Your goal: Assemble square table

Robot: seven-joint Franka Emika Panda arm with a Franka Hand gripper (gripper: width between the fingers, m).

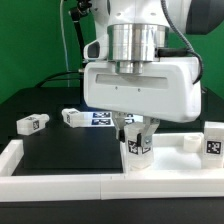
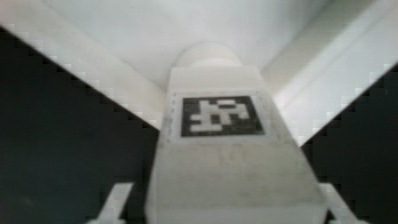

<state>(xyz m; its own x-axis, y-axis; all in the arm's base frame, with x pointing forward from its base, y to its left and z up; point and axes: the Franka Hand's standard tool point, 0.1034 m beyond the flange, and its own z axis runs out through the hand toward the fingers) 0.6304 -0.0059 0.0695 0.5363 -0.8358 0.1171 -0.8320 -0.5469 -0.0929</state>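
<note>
**Hand set about an upright leg of the square table.**
In the exterior view the hand (image 1: 137, 135) hangs with its jaws narrow on either side of a tagged white leg (image 1: 137, 150). The leg stands upright on a white surface (image 1: 70, 150), just beside the white border strip (image 1: 60, 181) at 6 o'clock. Whether the fingers (image 2: 118, 203) press the leg (image 2: 217, 115) cannot be told. A second leg (image 1: 72, 117) and a third leg (image 1: 32, 124) lie at 9 o'clock of the hand, and a fourth leg (image 1: 213, 140) stands at 3 o'clock.

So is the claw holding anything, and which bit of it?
The claw sits around a white table leg, a finger on each side of its upper part. Whether it squeezes it yet cannot be told.
</note>
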